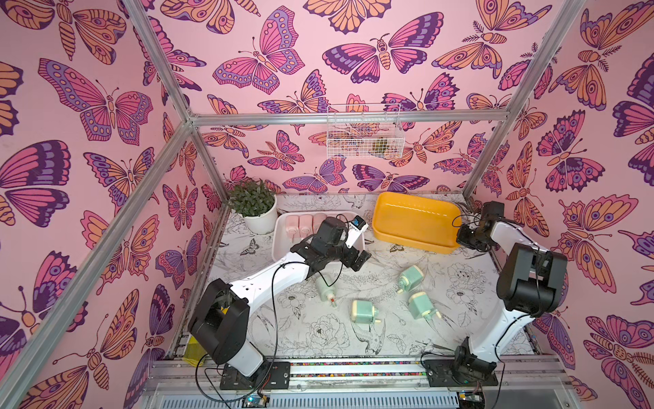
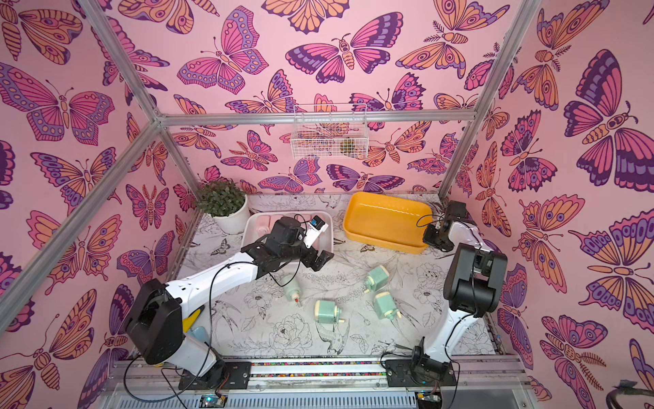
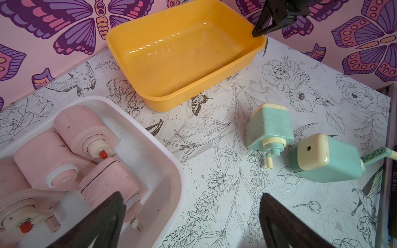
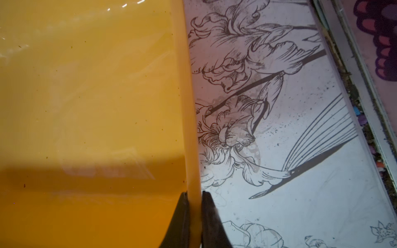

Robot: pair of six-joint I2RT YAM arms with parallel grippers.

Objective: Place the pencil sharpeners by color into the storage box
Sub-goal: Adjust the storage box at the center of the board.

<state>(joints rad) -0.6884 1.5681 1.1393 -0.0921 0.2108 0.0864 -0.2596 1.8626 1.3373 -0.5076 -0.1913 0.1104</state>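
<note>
Now: right tool (image 4: pixel 193 194) pinches the end rim of the yellow box (image 1: pixel 414 243), the end nearest the right arm. One finger sits inside the wall and one outside, pressed onto thin plastic. Box is empty, at the far side of the table (image 1: pixel 389 336), right of the white tray (image 3: pixel 141 150). Left tool (image 3: pixel 191 199) is spread wide, holds nothing, and hangs over the tray's near corner.

Pink sharpeners (image 3: pixel 45 154) lie packed in the tray; count unclear, the arm hides part of it. Four green sharpeners (image 1: pixel 364 311) lie loose on the table between the arms, none in the box. The nearest two sit close together in front of the box, apart from it.

Reading: pink side looks done. Step in hand is likely shifting or steadying the box so the greens can go in.

To do it well:
- Wall is thin and glossy, so expect flex and slip. Pull slowly along the table with no lift; a raised edge could tip the box.
- Draw it toward the greens but stop short of the nearest one; a nudge could roll it on its crank handle.
- Hold the rim square in the fingers with no twist, or the box pivots round the pinch.
- Left arm reaches across the middle; hold it off the box's path.
- Let go only once the box sits flat.
</note>
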